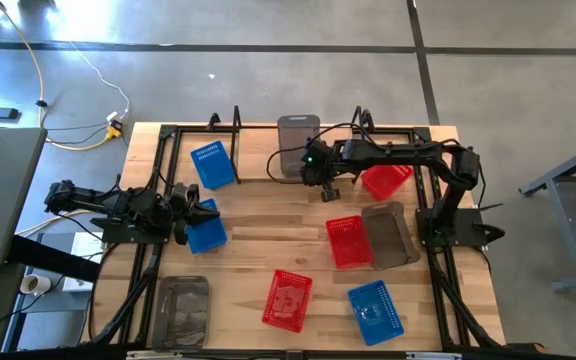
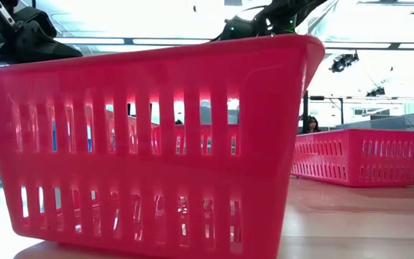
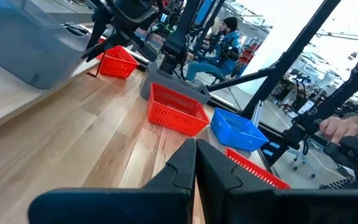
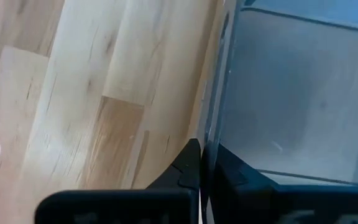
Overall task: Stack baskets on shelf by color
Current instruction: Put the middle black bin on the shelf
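My right gripper (image 1: pixel 313 168) reaches from the right to the shelf (image 1: pixel 258 182) at the table's far edge and is shut on a smoky grey basket (image 1: pixel 298 142). A blue basket (image 1: pixel 213 165) stands on the table just left of the shelf. A red basket (image 1: pixel 386 180) sits tilted at the shelf's right end under the right arm. My left gripper (image 1: pixel 196 210) is shut at the far edge of another blue basket (image 1: pixel 206 233) on the table's left. Whether it touches that basket, I cannot tell. My right gripper pinches the grey basket's side wall at its rim (image 4: pixel 211 134) between the two fingers, one inside the basket and one outside. The fingers come from above, pointing down. Whether the basket's bottom rests on the shelf cannot be seen.
On the table lie a red basket (image 1: pixel 348 241) beside a grey one (image 1: pixel 389 235), a red basket (image 1: pixel 288 300) and a blue basket (image 1: pixel 375 312) near the front, and a grey basket (image 1: pixel 183 310) front left. A person's hand (image 3: pixel 340 127) shows beyond the table.
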You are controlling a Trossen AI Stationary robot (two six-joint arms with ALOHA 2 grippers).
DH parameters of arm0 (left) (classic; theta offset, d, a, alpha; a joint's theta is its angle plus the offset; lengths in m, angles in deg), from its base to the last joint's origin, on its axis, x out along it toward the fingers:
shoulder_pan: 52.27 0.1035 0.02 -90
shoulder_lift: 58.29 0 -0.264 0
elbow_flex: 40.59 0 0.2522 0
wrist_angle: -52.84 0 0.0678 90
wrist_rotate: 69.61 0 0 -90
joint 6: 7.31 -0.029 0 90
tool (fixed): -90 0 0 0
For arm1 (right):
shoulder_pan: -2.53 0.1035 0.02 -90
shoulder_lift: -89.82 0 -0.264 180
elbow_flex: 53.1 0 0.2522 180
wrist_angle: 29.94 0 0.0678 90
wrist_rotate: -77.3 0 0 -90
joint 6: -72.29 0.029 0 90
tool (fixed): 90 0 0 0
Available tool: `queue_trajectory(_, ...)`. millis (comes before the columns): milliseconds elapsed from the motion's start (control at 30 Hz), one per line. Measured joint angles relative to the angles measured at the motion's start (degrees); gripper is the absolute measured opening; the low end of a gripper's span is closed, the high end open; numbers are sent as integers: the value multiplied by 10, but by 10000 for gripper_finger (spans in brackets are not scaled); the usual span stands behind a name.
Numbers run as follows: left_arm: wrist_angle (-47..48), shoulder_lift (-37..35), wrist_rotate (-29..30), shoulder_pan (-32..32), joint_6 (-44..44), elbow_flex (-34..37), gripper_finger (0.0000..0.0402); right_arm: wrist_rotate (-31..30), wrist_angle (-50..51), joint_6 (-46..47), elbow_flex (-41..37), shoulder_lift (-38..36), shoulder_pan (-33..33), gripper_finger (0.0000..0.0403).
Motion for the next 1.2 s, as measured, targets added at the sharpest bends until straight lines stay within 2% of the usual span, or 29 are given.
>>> queue_trajectory(567,0,0,-1,0,0,0,0,-17,-27,-20,0,0,0,62)
queue_trajectory(700,0,0,-1,0,0,0,0,-53,-30,-21,0,0,0,66)
queue_trajectory(967,0,0,-1,0,0,0,0,-47,-30,-19,0,0,5,67)
queue_trajectory(1200,0,0,-1,0,0,0,0,-68,-30,11,0,-4,16,67)
